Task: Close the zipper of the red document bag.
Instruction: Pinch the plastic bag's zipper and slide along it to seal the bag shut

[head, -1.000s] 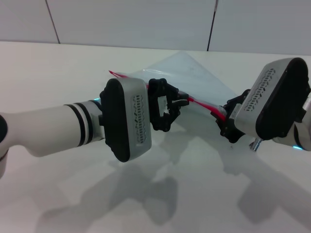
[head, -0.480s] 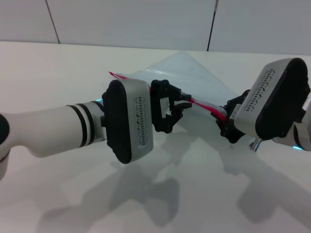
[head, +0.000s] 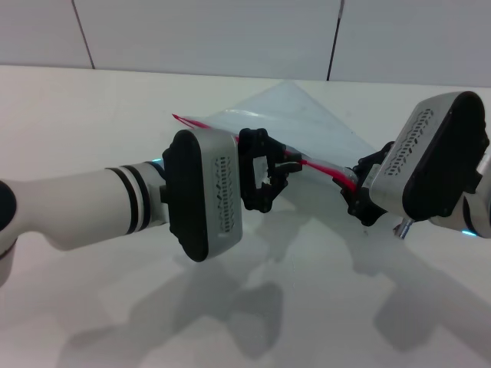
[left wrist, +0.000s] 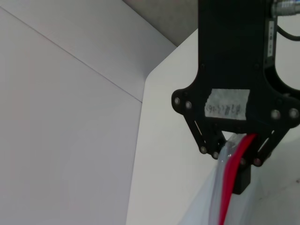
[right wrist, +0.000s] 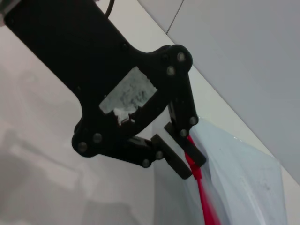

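Note:
The red document bag point(head: 307, 115) is a clear bluish pouch, lifted off the white table between my two arms. Its zipper point(head: 318, 164) runs as a thin red strip along the near edge. My left gripper point(head: 281, 170) is shut on the strip at about mid-length; the left wrist view shows the zipper point(left wrist: 229, 187) coming out from between the closed fingers of that gripper point(left wrist: 238, 157). My right gripper point(head: 354, 190) pinches the strip's right end, and the right wrist view shows it point(right wrist: 190, 161) shut on the zipper point(right wrist: 206, 201). The slider is hidden.
The white table point(head: 92, 115) stretches around the bag, with grey wall panels point(head: 207, 34) behind it. Both arms cast shadows on the near part of the table.
My left gripper has slid a little to the right along the red strip, toward the right gripper. The right arm has stayed still.

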Controlling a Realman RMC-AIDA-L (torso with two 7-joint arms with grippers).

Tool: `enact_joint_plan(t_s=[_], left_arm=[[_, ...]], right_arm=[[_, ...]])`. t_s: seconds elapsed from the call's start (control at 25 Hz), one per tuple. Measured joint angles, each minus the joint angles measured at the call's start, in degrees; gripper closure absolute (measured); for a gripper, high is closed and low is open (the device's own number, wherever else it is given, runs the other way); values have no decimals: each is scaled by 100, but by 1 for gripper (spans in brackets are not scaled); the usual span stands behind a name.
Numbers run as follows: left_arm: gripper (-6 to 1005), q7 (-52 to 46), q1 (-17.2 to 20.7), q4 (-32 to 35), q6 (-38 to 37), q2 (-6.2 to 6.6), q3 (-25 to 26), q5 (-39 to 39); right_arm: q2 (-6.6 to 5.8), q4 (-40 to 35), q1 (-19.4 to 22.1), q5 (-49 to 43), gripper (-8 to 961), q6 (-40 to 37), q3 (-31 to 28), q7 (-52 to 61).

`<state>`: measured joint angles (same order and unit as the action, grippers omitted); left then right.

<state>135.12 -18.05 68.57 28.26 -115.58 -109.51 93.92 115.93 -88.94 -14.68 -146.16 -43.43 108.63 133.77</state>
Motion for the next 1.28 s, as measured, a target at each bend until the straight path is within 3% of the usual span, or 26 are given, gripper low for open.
enact_joint_plan(t_s=[1.28], left_arm=[[992,142,33,-8,-40,-35,55,162]], right_arm=[[0,9,0,0,903,13,-9,0]])
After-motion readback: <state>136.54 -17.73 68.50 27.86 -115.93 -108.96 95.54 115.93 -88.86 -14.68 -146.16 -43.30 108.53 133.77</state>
